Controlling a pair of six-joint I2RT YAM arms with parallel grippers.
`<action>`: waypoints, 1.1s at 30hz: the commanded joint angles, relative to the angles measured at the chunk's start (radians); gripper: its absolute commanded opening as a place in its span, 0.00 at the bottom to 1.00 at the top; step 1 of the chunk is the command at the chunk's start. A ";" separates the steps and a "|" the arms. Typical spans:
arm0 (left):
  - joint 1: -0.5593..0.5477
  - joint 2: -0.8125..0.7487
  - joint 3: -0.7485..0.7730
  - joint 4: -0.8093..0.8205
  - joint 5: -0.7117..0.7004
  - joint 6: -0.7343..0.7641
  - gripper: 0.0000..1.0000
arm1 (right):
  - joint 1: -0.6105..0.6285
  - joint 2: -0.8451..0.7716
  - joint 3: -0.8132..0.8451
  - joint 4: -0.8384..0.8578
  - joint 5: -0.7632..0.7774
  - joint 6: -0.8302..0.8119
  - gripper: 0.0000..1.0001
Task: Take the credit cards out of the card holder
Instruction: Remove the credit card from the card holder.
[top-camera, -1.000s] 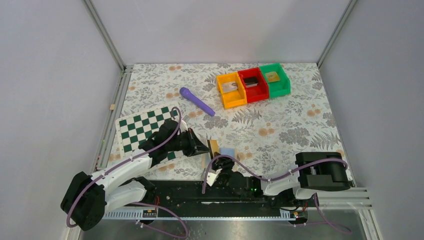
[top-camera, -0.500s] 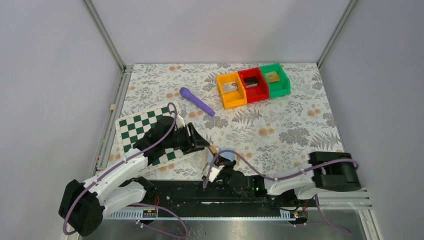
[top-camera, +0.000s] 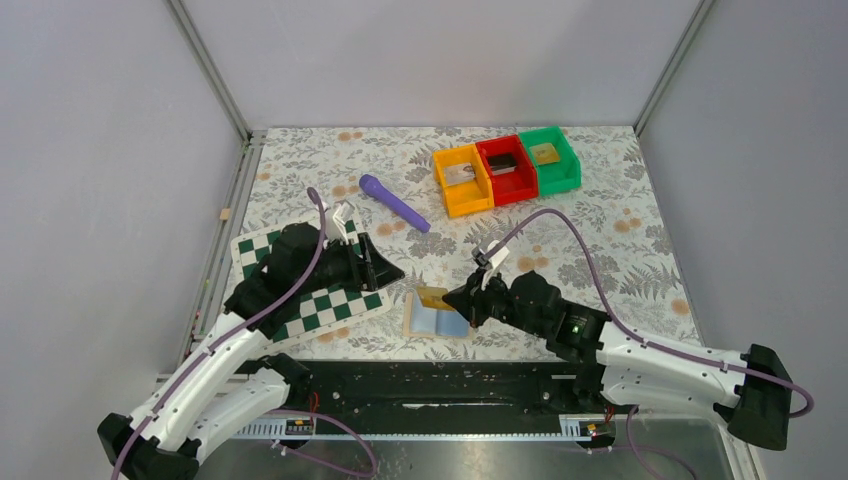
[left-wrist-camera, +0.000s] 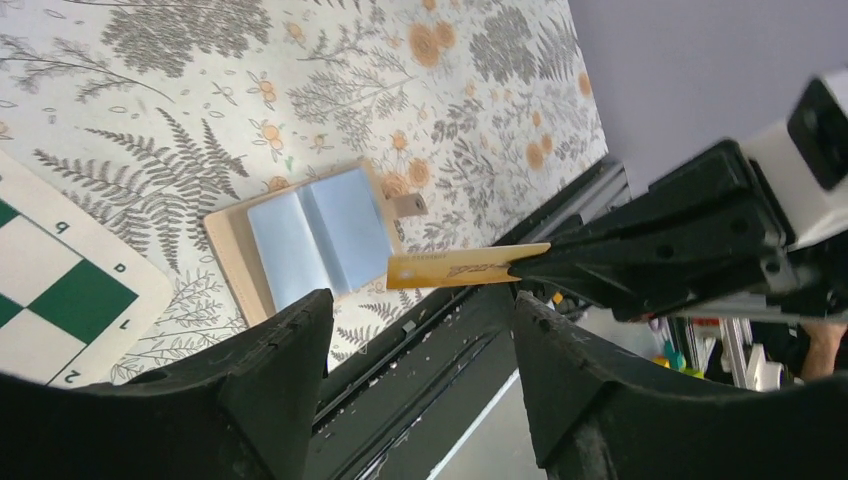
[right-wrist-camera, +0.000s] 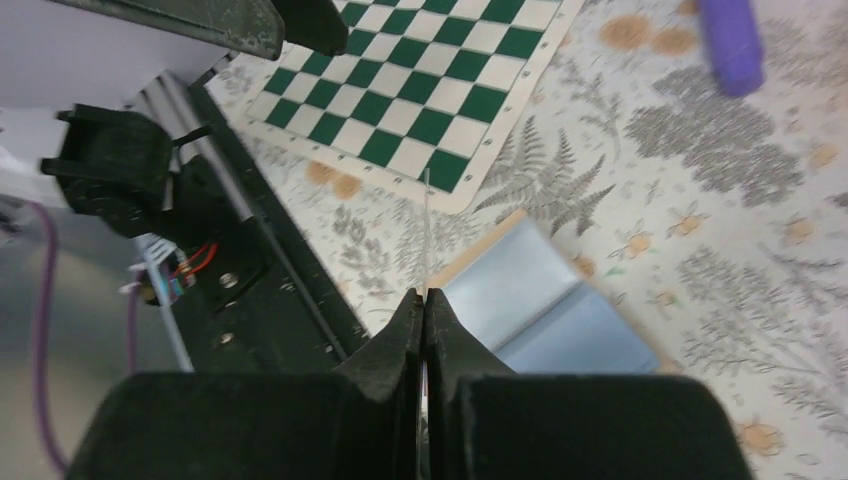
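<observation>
The card holder (top-camera: 437, 318) lies open and flat on the floral mat, a tan square with two light blue panels (left-wrist-camera: 318, 232). My right gripper (top-camera: 455, 297) hovers well above it, shut on a gold credit card (top-camera: 432, 297). In the left wrist view the gold card (left-wrist-camera: 462, 267) sticks out level from the right gripper's black fingertips (left-wrist-camera: 590, 262). The right wrist view shows the card edge-on as a thin line (right-wrist-camera: 427, 225) past the closed gripper (right-wrist-camera: 422, 296). My left gripper (top-camera: 388, 271) is open and holds nothing, left of the holder at the chessboard's edge.
A green-and-white chessboard (top-camera: 268, 252) lies under the left arm. A purple cylinder (top-camera: 394, 202) rests mid-mat. Orange (top-camera: 463, 195), red (top-camera: 506, 185) and green (top-camera: 549, 176) bins stand at the back right, each with a flat item inside. The black rail (top-camera: 420, 385) runs along the near edge.
My left gripper opened and drew back left over the chessboard. My right gripper shut on the gold card and swung forward from the near rail. The holder now lies open flat.
</observation>
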 joint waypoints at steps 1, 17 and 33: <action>0.006 -0.026 -0.031 0.082 0.141 0.068 0.66 | -0.043 -0.030 0.070 -0.131 -0.179 0.186 0.00; 0.006 -0.027 0.060 -0.113 0.094 0.265 0.73 | -0.565 -0.011 0.316 -0.547 -0.279 0.132 0.00; 0.005 0.006 0.051 -0.022 0.144 0.281 0.95 | -0.988 0.485 0.626 -0.530 -0.937 0.151 0.00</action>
